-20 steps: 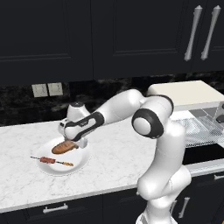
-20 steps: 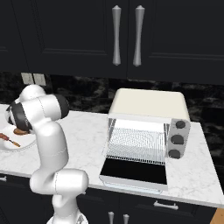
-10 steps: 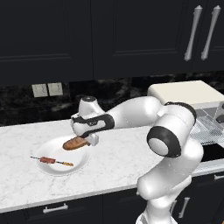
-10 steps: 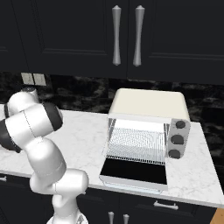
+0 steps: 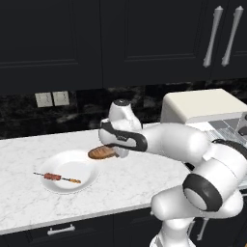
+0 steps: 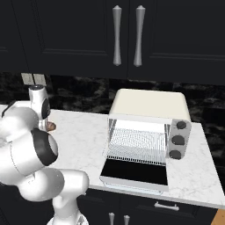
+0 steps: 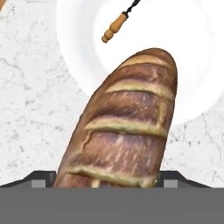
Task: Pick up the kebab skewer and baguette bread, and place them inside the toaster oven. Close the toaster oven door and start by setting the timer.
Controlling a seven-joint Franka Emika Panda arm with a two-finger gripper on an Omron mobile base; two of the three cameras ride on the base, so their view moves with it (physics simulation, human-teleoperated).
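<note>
Holding: the gripper [image 5: 116, 153] grips the bread [image 5: 102, 153] (one end sticks out) above the counter [image 5: 29, 149].
Bread: up in the air, just beside the white plate [image 5: 72, 164].
Skewer: the skewer [image 5: 57, 178] lies on the plate.
Oven: the toaster oven [image 6: 149, 107] sits well apart, its door [image 6: 135, 172] folded down flat.

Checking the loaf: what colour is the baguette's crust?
Baguette bread: brown with golden scores, clearest in hand view.

White plate [image 5: 72, 170] on marble counter [image 5: 29, 202]
</note>
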